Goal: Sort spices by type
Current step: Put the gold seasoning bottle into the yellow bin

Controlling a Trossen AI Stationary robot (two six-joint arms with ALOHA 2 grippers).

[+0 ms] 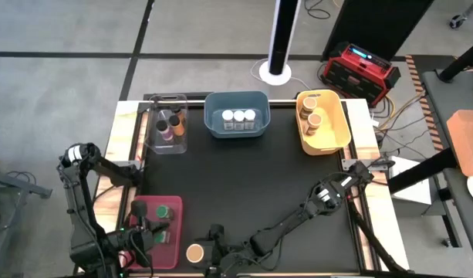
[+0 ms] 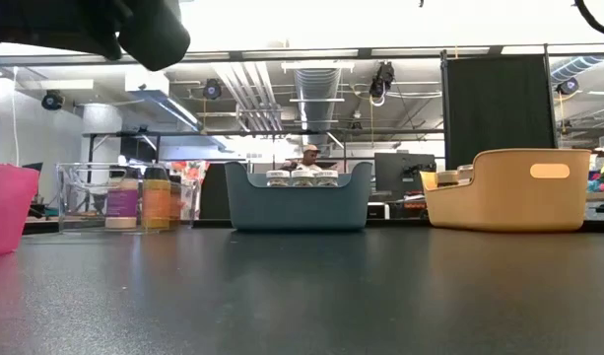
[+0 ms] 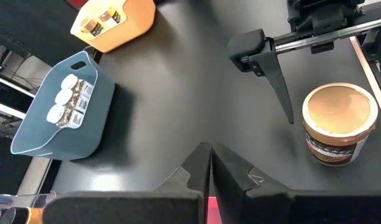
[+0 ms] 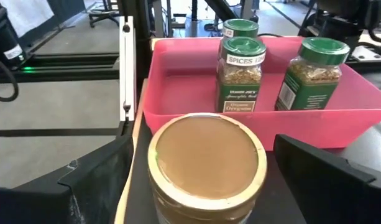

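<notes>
The tan-lidded spice jar (image 1: 195,252) stands near the table's front edge, just beside the red bin (image 1: 173,235) holding green-lidded jars (image 4: 241,73). The right gripper (image 4: 202,171) is spread wide around it — fingers on both sides, not touching. The left gripper (image 3: 210,165) is closed and empty above the red bin; the dark tabletop (image 1: 244,177) lies open toward the far bins.

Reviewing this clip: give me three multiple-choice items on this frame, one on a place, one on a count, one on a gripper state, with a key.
1. Where is the tan-lidded jar?
A. in the yellow bin
B. on the table beside the red bin
C. in the blue bin

2. How many white-lidded jars sit in the blue bin?
A. one
B. three
C. five

3. How is the right gripper?
A. open around the tan-lidded jar
C. shut on a green-lidded jar
B. shut and empty

Key: 1 B, it stands on the mat next to the red bin; 2 B, three white lids in a row; 3 A, fingers flank the jar, apart.
</notes>
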